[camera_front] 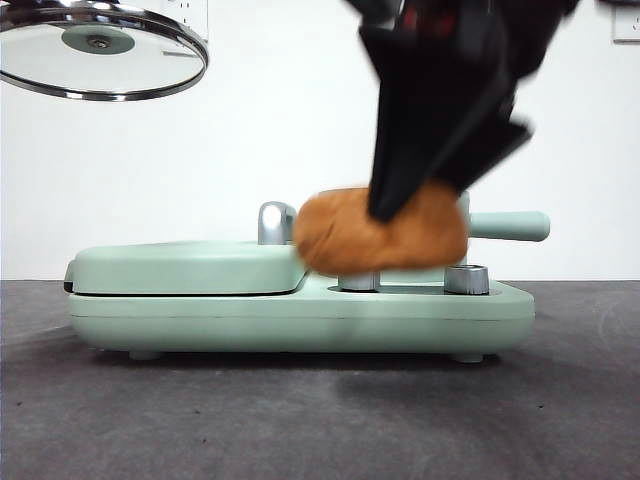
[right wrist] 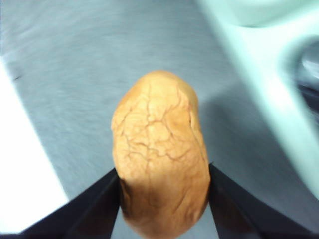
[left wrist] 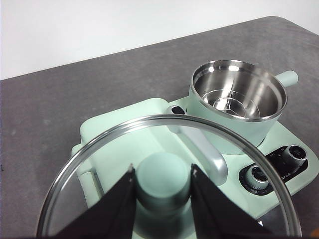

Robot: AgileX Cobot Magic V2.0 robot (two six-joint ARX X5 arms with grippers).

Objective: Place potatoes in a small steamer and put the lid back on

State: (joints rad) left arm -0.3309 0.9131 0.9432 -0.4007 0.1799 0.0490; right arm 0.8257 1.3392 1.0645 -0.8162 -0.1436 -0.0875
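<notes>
My right gripper (right wrist: 162, 172) is shut on the potato (right wrist: 159, 154), an orange-brown cracked lump. In the front view the gripper (camera_front: 400, 212) comes down from above and holds the potato (camera_front: 350, 240) in the air in front of the steamer. The potato hides the pot's body; only its mint side handle (camera_front: 510, 225) shows. In the left wrist view the steamer (left wrist: 238, 99) stands open, with bare steel inside. My left gripper (left wrist: 163, 179) is shut on the mint knob of the glass lid (left wrist: 99, 144). The lid (camera_front: 100, 50) hangs high at the left.
The steamer sits on a mint-green appliance base (camera_front: 300, 315) with two control knobs (left wrist: 259, 175). A flat mint griddle cover (camera_front: 190, 265) with a chrome handle (camera_front: 275, 222) takes up the base's left half. Grey table (camera_front: 300, 420) lies in front.
</notes>
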